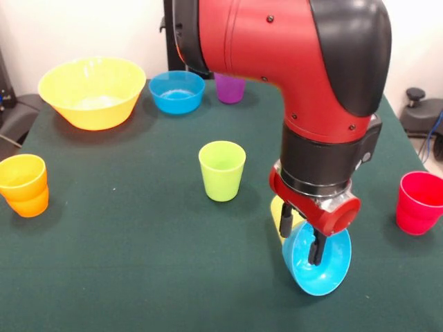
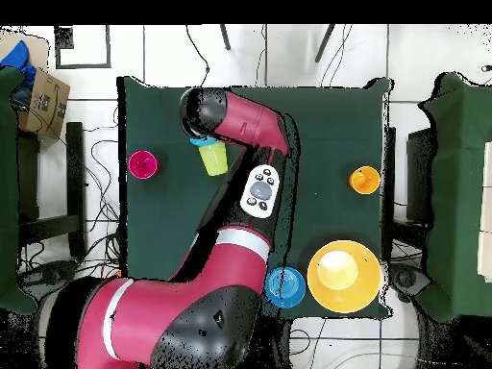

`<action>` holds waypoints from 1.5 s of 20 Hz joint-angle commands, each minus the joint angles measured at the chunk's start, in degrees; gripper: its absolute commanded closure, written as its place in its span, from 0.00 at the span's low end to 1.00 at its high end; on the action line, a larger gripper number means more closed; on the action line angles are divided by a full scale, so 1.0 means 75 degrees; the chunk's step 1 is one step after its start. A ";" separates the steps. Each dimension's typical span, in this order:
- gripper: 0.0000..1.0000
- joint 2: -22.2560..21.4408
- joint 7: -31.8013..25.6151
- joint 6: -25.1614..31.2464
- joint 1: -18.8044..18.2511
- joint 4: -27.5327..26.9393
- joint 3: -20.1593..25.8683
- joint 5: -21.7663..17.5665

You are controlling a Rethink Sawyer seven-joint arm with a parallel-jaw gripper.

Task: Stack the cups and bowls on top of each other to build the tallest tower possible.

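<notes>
Two blue bowls are on record. One is tilted on edge at the gripper, whose fingers are open over its rim, one inside and one outside; whether it touches the table cannot be told. A yellow cup lies on its side just behind it, mostly hidden. The second blue bowl sits upright at the far side, between the large yellow bowl and the purple cup. The green cup stands upright and alone near the table's centre. Orange cups are nested together at the left edge in the front view. A red cup stands at the right edge. No bowl sits on any cup.
</notes>
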 commanded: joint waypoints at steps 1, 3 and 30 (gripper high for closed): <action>0.00 0.0323 0.1800 0.0777 0.0322 -0.0434 0.0256 0.0028; 0.00 0.0325 0.1797 0.0840 0.0399 -0.0416 0.0201 -0.0005; 0.00 0.0257 0.0674 0.2462 0.0495 -0.0815 -0.0391 -0.0639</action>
